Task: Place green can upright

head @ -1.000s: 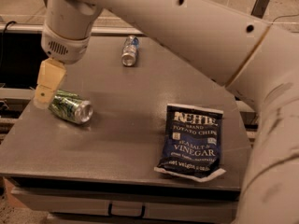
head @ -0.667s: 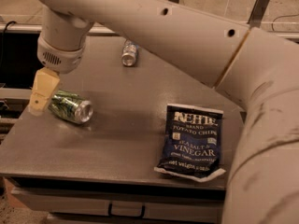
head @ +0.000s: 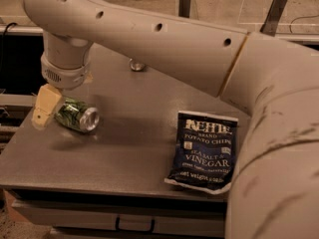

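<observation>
Camera view had the gripper (head: 48,107) at middle left beside the toppled green can (head: 77,116), jaws' spread untellable; straddling its middle squarely looked wisest.

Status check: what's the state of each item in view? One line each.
green can: lying on its side on the table, not yet upright.
gripper: low, at the green can's left end.
second can: at the table's back, mostly hidden by the arm; pose unclear.
chip bag: lying flat, label up, near the front edge.
drawer: shut.
</observation>
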Robot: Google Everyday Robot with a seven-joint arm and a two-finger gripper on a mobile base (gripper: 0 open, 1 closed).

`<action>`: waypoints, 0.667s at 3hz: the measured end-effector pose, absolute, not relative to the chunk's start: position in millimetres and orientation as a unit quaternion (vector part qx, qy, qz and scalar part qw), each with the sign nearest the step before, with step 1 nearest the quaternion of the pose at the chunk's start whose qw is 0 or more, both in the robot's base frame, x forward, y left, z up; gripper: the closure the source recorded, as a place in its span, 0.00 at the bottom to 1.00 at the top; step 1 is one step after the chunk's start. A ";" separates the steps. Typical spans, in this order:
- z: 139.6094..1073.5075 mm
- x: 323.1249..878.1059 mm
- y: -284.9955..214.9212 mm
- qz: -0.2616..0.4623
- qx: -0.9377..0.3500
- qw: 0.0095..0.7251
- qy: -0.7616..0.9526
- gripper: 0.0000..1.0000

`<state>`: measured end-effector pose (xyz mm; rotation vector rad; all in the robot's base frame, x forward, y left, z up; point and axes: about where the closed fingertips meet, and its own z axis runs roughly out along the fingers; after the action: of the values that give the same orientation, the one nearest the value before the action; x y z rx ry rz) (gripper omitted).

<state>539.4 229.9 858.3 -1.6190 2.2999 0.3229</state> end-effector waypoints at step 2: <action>839.0 540.4 232.2 0.108 -0.536 0.141 0.825 0.41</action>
<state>540.4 232.2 839.0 -1.5468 2.3826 0.3132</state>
